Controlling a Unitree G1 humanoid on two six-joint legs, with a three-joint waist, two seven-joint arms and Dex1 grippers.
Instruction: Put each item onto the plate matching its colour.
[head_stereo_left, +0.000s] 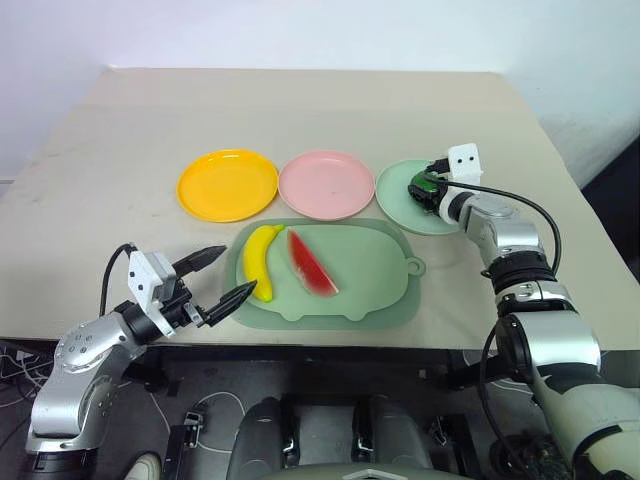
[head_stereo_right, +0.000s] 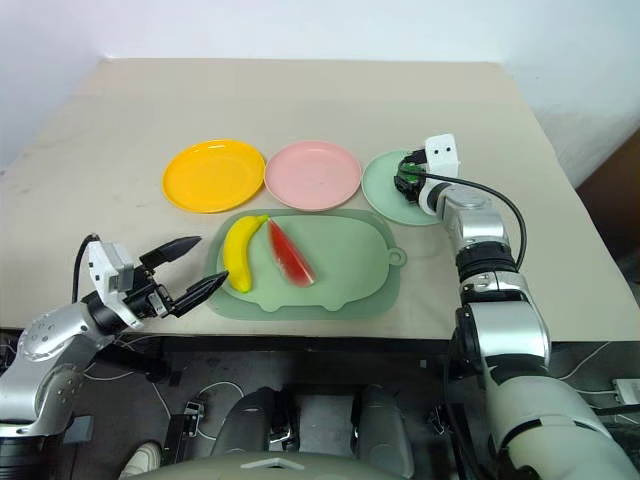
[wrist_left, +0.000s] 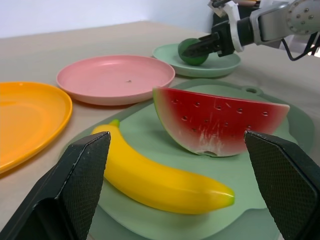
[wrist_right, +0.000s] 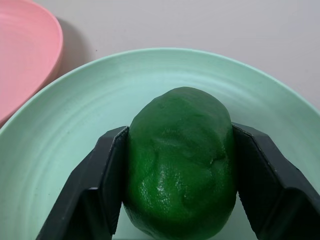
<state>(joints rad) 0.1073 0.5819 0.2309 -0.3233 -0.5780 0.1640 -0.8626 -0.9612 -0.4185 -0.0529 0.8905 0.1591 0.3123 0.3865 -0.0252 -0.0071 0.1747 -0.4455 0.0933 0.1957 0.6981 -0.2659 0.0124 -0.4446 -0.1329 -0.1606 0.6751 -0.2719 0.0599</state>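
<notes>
- The pale green tray sits at the table's near edge, just in front of the three plates.
- Green plate: its right part is hidden behind the right gripper, whose fingers flank the green lime over the plate; whether it rests there is unclear.
- Pink plate and yellow plate are bare.
- Banana lies on the tray, long axis running near to far.
- Watermelon wedge lies beside it, angled.
- Left gripper hangs wide open, holding nothing, left of the tray.
</notes>
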